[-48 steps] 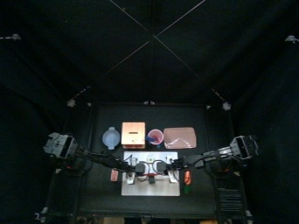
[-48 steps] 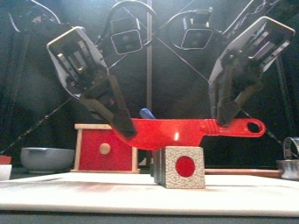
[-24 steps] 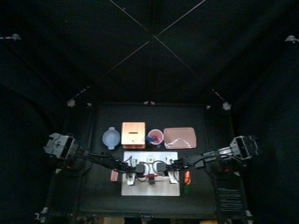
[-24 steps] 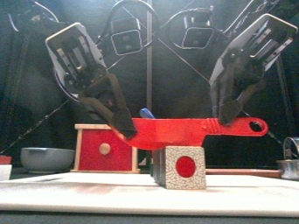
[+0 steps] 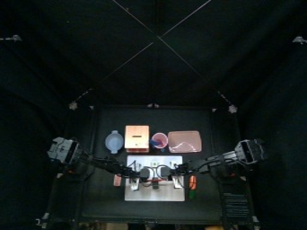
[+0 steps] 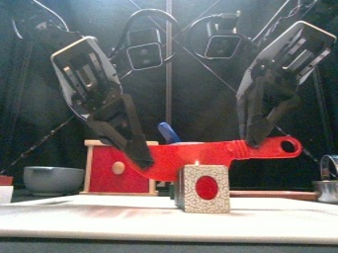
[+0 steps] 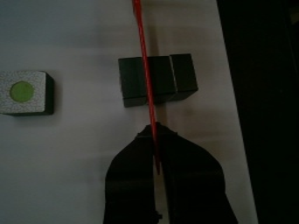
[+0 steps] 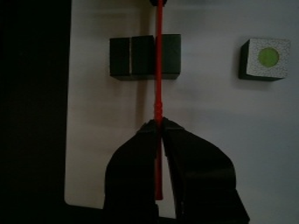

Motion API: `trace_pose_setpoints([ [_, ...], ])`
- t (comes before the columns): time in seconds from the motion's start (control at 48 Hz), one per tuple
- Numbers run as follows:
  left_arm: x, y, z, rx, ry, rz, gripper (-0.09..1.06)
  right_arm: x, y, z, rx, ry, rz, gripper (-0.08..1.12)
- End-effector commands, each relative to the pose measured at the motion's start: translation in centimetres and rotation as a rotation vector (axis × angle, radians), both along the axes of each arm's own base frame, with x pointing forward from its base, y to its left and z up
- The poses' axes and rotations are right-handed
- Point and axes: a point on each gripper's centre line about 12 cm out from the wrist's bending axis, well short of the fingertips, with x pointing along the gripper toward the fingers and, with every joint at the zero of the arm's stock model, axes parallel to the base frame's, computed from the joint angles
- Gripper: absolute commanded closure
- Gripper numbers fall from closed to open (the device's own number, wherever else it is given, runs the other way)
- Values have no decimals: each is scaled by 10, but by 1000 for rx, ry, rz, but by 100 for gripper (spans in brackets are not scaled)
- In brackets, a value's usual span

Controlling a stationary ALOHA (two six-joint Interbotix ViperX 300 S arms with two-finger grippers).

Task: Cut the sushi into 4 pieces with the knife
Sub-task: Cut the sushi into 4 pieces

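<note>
Black curtains close round the counter, which carries the white cutting board. Our left claw is clamped on the blade end of the red knife and our right claw on its handle. The blade runs level across the dark green sushi roll mid-board. One piece lies apart. We judge a cut is in hand; next, both arms should press down evenly at the seam.
</note>
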Motion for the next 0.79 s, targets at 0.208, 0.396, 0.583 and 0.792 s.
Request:
trace_pose_setpoints([
  [0.208, -2, -2, -19, -3, 53, 9, 67, 4, 2, -9, 9, -3, -11, 73],
  [0.396, -4, -2, -35, 1, 96, 16, 67, 3, 4, -23, 7, 28, -10, 73],
  [0.583, -5, -2, -38, 0, 104, 20, 67, 2, 4, -26, 11, 37, -15, 73],
  [0.792, -4, 1, -39, 1, 107, 26, 67, 2, 2, -27, 9, 36, -20, 73],
])
